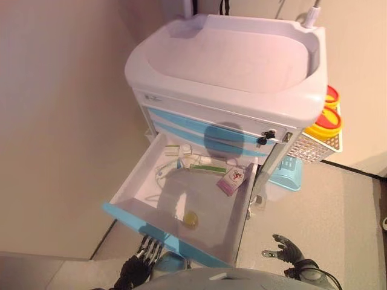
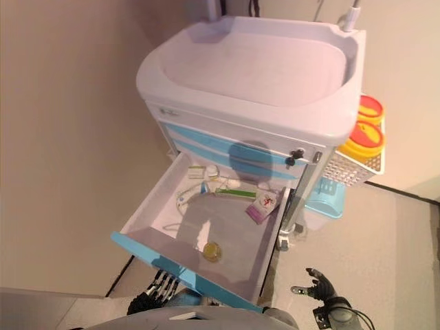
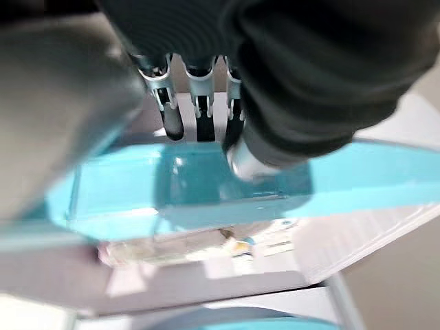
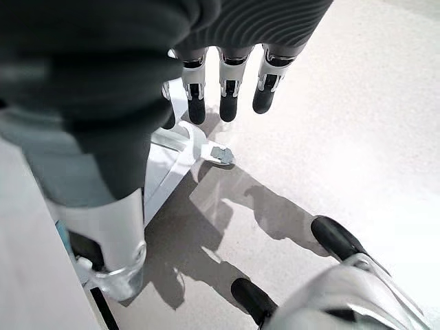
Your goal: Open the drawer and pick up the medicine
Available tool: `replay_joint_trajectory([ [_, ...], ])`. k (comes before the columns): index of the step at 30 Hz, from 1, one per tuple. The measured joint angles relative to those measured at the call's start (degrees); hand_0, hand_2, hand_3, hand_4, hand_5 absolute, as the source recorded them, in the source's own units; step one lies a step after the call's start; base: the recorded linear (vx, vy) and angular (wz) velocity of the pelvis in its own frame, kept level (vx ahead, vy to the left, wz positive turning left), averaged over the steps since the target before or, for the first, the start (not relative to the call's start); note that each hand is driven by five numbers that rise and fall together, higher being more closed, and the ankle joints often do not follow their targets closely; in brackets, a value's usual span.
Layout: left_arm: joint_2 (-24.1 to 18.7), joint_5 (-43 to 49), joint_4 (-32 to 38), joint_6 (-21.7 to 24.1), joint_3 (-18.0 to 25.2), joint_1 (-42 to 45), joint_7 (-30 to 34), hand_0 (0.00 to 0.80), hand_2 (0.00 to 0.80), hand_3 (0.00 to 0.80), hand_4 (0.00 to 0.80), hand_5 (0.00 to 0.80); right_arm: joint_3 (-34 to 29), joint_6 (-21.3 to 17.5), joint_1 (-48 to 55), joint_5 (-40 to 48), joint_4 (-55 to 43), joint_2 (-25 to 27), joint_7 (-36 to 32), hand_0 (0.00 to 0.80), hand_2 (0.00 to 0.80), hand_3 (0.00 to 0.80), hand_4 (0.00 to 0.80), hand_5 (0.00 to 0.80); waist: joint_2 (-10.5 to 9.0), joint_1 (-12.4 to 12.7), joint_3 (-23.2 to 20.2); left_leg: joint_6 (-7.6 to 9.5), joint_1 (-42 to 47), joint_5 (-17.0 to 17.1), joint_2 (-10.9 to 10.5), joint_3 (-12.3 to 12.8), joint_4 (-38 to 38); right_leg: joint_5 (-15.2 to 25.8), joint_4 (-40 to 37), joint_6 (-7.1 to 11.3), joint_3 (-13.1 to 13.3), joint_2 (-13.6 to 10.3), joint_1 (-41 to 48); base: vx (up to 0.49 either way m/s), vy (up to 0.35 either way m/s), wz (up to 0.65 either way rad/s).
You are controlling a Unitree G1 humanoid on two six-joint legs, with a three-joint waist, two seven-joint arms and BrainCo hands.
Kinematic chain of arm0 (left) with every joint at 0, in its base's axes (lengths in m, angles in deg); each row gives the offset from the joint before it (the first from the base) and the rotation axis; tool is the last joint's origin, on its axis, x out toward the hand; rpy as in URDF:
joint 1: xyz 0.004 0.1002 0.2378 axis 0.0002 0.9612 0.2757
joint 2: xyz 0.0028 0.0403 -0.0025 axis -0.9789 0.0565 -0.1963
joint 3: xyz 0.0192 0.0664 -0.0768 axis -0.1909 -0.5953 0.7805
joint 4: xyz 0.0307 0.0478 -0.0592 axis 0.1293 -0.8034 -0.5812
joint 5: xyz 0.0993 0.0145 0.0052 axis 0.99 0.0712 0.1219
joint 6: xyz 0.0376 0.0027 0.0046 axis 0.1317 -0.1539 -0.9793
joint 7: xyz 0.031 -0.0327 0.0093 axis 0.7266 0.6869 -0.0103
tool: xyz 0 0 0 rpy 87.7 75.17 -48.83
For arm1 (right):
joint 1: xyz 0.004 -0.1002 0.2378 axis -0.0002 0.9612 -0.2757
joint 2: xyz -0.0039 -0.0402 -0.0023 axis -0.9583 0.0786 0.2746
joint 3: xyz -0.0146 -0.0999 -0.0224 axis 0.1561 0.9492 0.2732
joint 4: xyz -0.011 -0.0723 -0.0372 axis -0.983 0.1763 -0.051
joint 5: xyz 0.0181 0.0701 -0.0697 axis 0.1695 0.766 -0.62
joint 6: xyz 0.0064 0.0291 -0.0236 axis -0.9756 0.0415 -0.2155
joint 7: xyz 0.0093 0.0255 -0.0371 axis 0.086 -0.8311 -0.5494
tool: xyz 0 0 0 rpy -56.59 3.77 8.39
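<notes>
The left robot hand [image 1: 147,251] reaches fingers-straight to the turquoise front [image 3: 206,189] of the pulled-out drawer [image 1: 181,202], its dark tips at the panel's edge, a contact the left wrist view and both eye views show. The right robot hand [image 1: 289,249] hangs released over the floor beside the medical cart [image 1: 233,66], holding nothing. Inside the white drawer lie a pink-and-white medicine box [image 1: 231,180] near the back right, a green-and-white tube [image 1: 202,165], small packets and a yellowish round item [image 1: 190,219]. Yellow containers [image 1: 326,121] fill the cart's side basket [image 1: 311,147].
</notes>
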Motion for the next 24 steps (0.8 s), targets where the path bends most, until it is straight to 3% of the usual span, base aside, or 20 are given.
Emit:
replay_joint_trajectory([
  [6, -2.3, 9.7, 2.3, 13.2, -3.6, 0.5, -11.8, 0.0, 0.0, 0.0, 0.0, 0.0, 0.1, -0.7, 0.2, -1.3, -0.3, -0.9, 0.5, 0.0, 0.0, 0.0, 0.0, 0.0, -1.25, -1.8, -2.0, 1.1, 1.9, 0.5, 0.0, 3.2, -2.5, -0.5, 1.6, 0.46, 3.8, -0.5, -1.7, 0.004, 0.031, -0.29],
  [11, -3.6, 23.4, 2.2, 19.8, -7.2, -0.5, -24.3, 0.0, 0.0, 0.0, 0.0, 0.0, 0.7, -0.6, 0.3, -3.3, -0.1, -1.2, 3.0, 0.0, 0.0, 0.0, 0.0, 0.0, -2.9, -3.3, -3.8, 1.01, 3.5, 0.5, 0.3, 5.2, -4.0, -0.3, 0.8, 0.24, 6.1, 0.1, -1.5, 0.029, 0.032, -0.23],
  [16, -5.1, 32.9, 2.2, 21.2, -10.5, -2.4, -29.1, 0.0, 0.0, 0.0, 0.0, 0.0, 0.7, 0.0, 0.2, -3.3, -0.1, -1.3, 7.3, 0.0, 0.0, 0.0, 0.0, 0.0, -3.29, -4.2, -4.4, 1.05, 4.3, 0.5, 1.0, 7.2, -5.1, 1.6, -2.3, 0.59, 7.9, 0.8, -0.7, 0.017, 0.019, -0.19],
  [24, -5.2, 36.1, 2.2, 21.0, -12.5, -4.2, -30.9, 0.0, 0.0, 0.0, 0.0, 0.0, 0.7, -0.1, 0.0, -3.2, -0.3, -1.3, 10.5, 0.0, 0.0, 0.0, 0.0, 0.0, -3.56, -5.5, -4.3, 1.21, 5.0, 0.2, 1.0, 8.2, -5.5, 3.9, -6.8, 1.1, 8.9, 1.2, 1.4, -0.009, 0.017, -0.08],
])
